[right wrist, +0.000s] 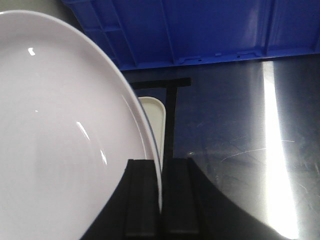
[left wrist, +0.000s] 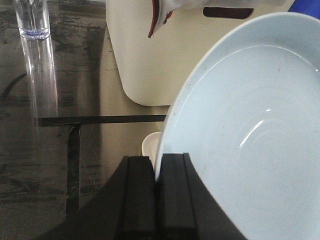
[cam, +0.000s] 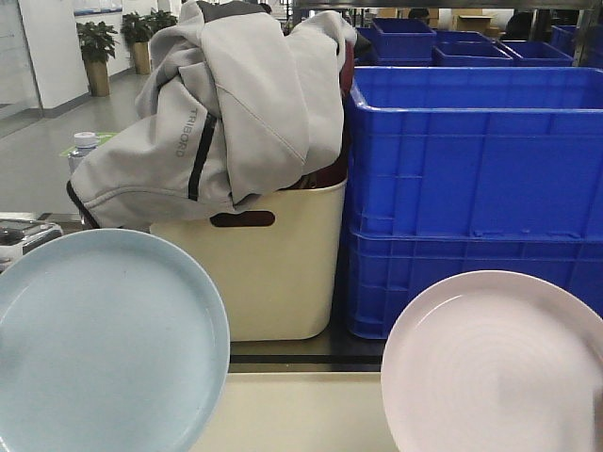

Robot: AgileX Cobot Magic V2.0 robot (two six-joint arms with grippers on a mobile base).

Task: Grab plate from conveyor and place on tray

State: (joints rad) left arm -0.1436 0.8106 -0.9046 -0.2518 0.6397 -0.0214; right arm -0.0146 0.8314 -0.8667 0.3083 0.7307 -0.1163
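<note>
Front camera faces crates (cam: pixel 471 160); wrists (close) seemingly downward.

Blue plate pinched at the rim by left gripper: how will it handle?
Probably rigid: the blue plate shows no sag held only by its rim in the left gripper. Glossy highlights suggest a slick surface, so it may pivot or slip. Looks ceramic, so likely breakable if dropped.

In the front view the left plate (cam: pixel 104 348) sits at 8 o'clock and the right plate (cam: pixel 495 367) at 4, with the tray (cam: pixel 301 419) low between them at 6. Behind the tray stands the bin (cam: pixel 283 273), a jacket (cam: pixel 226 113) heaped in it and spilling toward 10. Just beside the bin at 3, the upper crate (cam: pixel 471 151) sits on the lower crate (cam: pixel 443 282). A bottle (cam: pixel 85 143) stands at 9, with potted plants (cam: pixel 97 42) far back at 11.
</note>
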